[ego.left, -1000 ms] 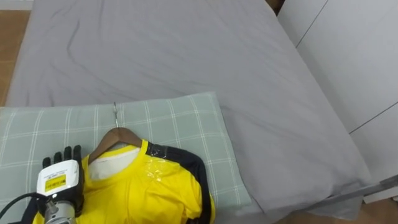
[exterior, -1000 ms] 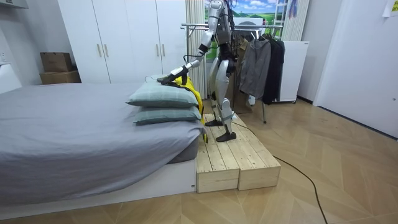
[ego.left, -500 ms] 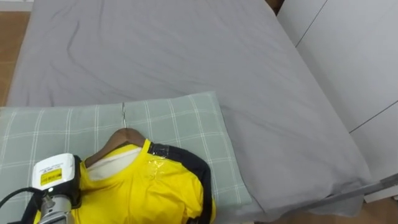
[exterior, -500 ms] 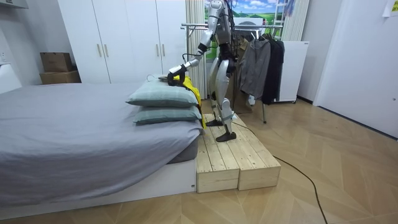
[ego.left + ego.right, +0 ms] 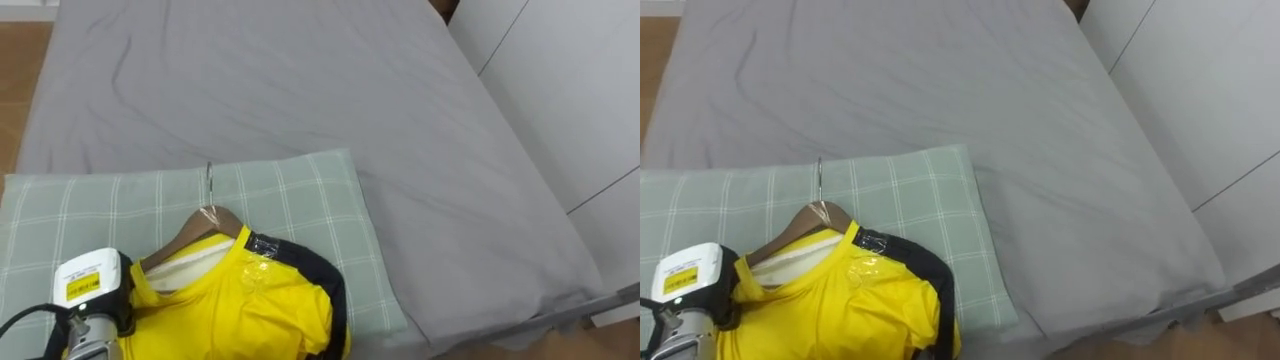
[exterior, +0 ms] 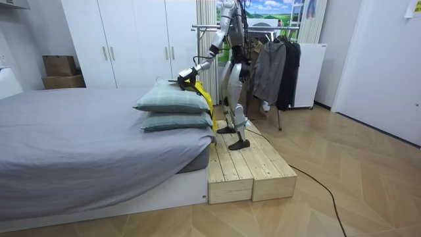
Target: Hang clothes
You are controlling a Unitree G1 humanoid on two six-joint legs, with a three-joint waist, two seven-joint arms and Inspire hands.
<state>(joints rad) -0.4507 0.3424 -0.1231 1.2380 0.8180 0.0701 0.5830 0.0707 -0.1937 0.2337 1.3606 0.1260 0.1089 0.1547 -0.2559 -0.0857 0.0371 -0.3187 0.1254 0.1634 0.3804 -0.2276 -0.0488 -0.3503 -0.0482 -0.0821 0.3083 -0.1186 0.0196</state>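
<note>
Left eye view: yellow shirt on wooden hanger; left hand, fingers' state indiscernible.

Yellow shirt with dark trim; pale green checked pillow; grey bedsheet.

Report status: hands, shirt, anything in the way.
Left robot hand at the yellow shirt's shoulder. Shirt on wooden hanger, lying on checked pillow. Nothing lies over it.
</note>
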